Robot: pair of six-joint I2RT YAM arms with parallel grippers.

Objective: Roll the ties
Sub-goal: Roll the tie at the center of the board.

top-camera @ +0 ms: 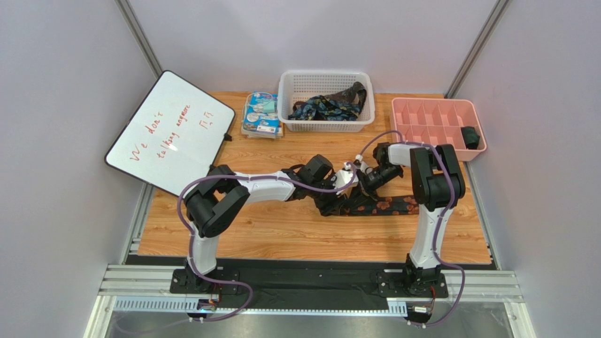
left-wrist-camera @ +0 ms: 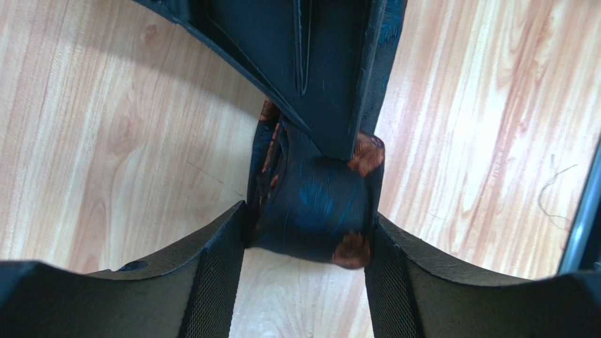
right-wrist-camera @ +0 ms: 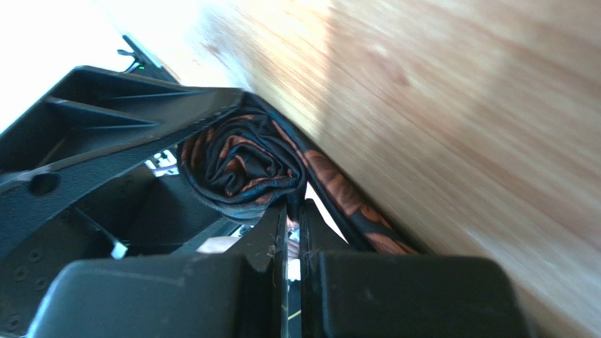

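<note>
The left claw [left-wrist-camera: 307,218] stands partly open with the rolled end of a navy, orange-blotched tie [right-wrist-camera: 236,165] set between its fingers [left-wrist-camera: 211,282]. Each inner face touches a flank of the coil. It reads as a light hold across the roll's width, there to keep the turns from springing loose; how hard it presses I cannot tell.

The coil sits low on the wooden counter [left-wrist-camera: 106,141], directly ahead of this claw's fingertips and touching the tip of the other claw.

The right claw [right-wrist-camera: 293,208] comes in from the opposite side with its jaws pressed together. Its narrow tip rests against the edge of the coil, probably to pin or tuck the outer layer. Whether a fold of cloth is caught between the jaws is hidden. From under this claw the unrolled tail of the tie runs flat along the counter to its right, so the rolling looks only partly done.

Beyond both claws a white basket [top-camera: 289,81] holds more ties [top-camera: 328,107]. Beyond and to the right of the right claw, a pink divided tray [top-camera: 430,105] carries one dark bundle [top-camera: 470,137], likely a finished roll.
</note>
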